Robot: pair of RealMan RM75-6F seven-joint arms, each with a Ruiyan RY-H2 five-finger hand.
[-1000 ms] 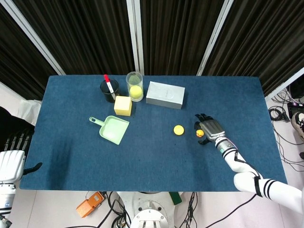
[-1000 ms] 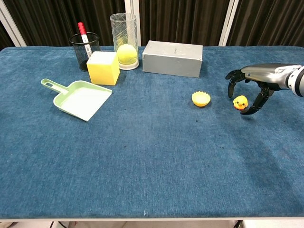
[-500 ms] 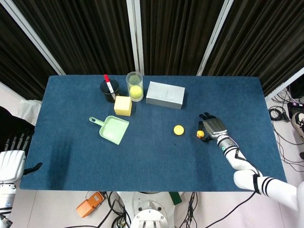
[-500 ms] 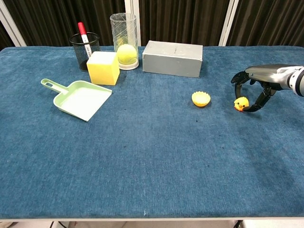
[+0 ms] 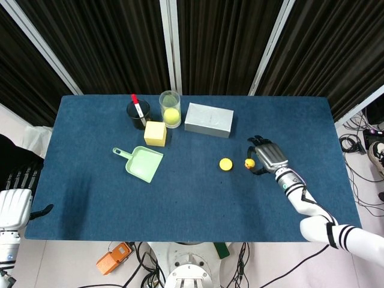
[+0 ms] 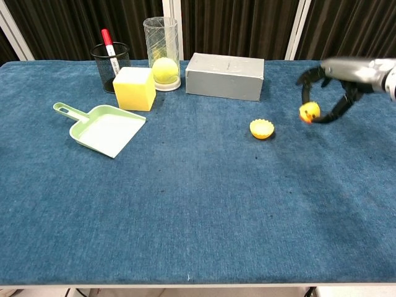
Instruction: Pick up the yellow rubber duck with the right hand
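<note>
Yellow rubber duck [image 6: 309,112] gripped by right hand [image 6: 337,83], above bare table [image 6: 185,204] near right edge

Green dustpan [image 6: 104,129] beside yellow block [image 6: 134,88].

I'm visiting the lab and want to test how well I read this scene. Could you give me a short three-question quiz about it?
1. True or false: the right hand holds the yellow rubber duck up off the table.
2. Which thing lies nearest the duck: A) the green dustpan, B) the small orange cup, C) the black pen holder?
3. What sits inside the clear glass tube?

Key
1. True: the chest view shows the duck pinched in the fingers, clear of the cloth.
2. B.
3. A yellow-green ball.
</note>
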